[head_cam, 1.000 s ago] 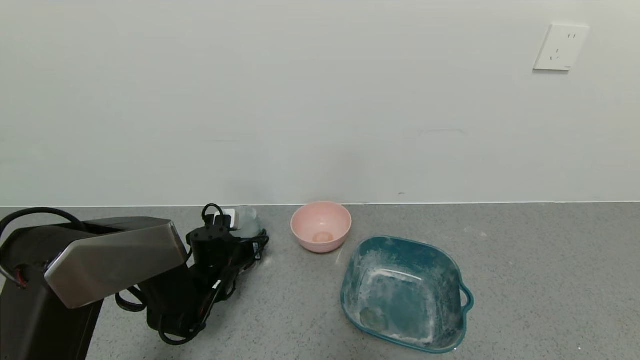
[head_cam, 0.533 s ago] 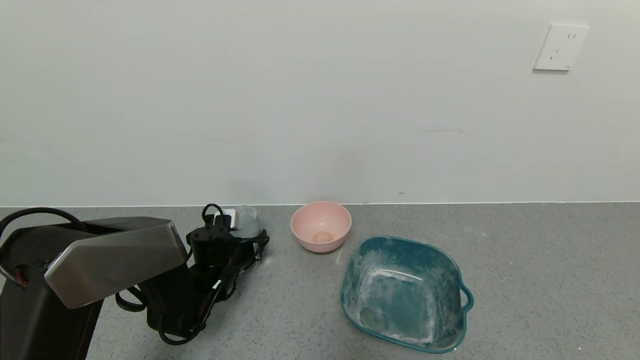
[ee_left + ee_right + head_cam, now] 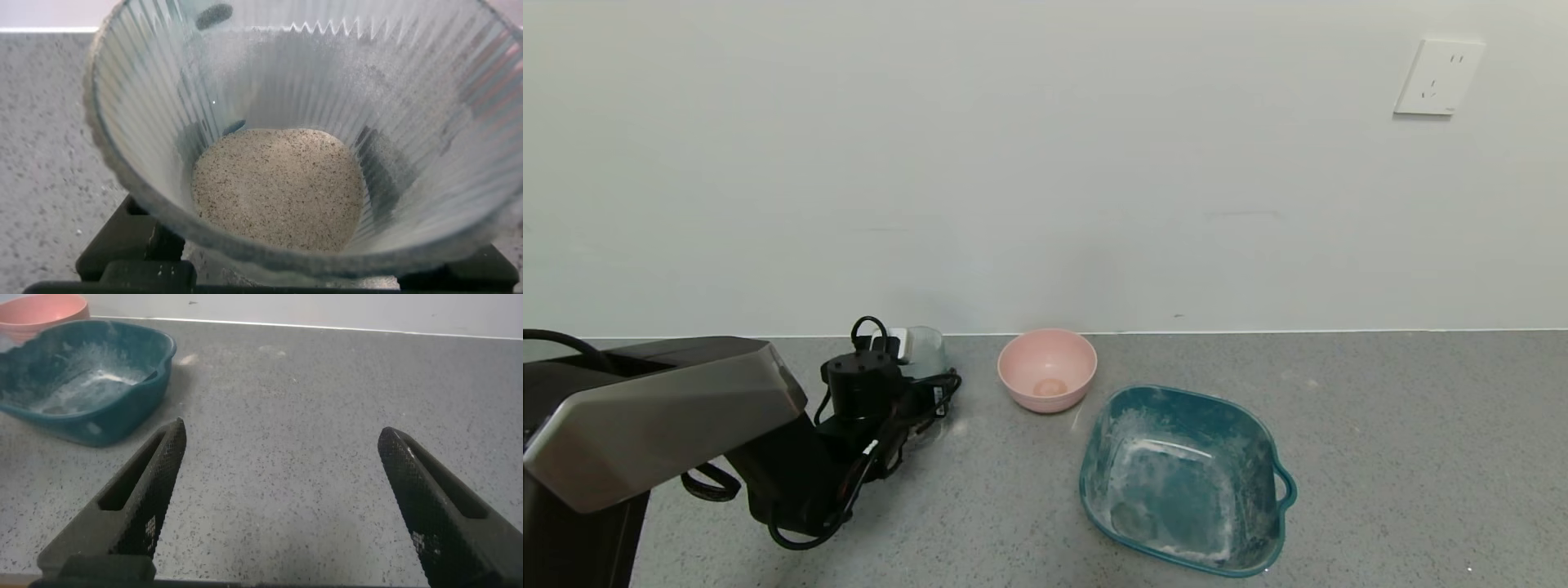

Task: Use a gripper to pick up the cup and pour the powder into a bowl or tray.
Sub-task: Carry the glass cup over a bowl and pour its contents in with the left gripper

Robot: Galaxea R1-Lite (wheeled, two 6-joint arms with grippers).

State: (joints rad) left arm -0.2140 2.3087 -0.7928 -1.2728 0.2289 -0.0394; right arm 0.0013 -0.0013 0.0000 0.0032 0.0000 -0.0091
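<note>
My left gripper [image 3: 913, 369] is shut on the ribbed translucent cup [image 3: 925, 349] near the back wall, left of the pink bowl [image 3: 1046, 367]. The cup stays upright and looks slightly raised off the counter. In the left wrist view the cup [image 3: 147, 98] fills the picture, with a small heap of speckled whitish powder [image 3: 278, 188] in its bottom. The dark fingers show through its walls on both sides. A small patch of powder lies in the pink bowl's bottom. My right gripper [image 3: 282, 490] is open and empty over bare counter, outside the head view.
A teal squarish tub [image 3: 1186, 478] with a handle, dusted white inside, stands in front and to the right of the pink bowl. It also shows in the right wrist view [image 3: 82, 384]. The wall runs close behind the cup and bowl.
My left arm has risen, and the cup has gone up slightly with it. The bowl and tub have not moved.
</note>
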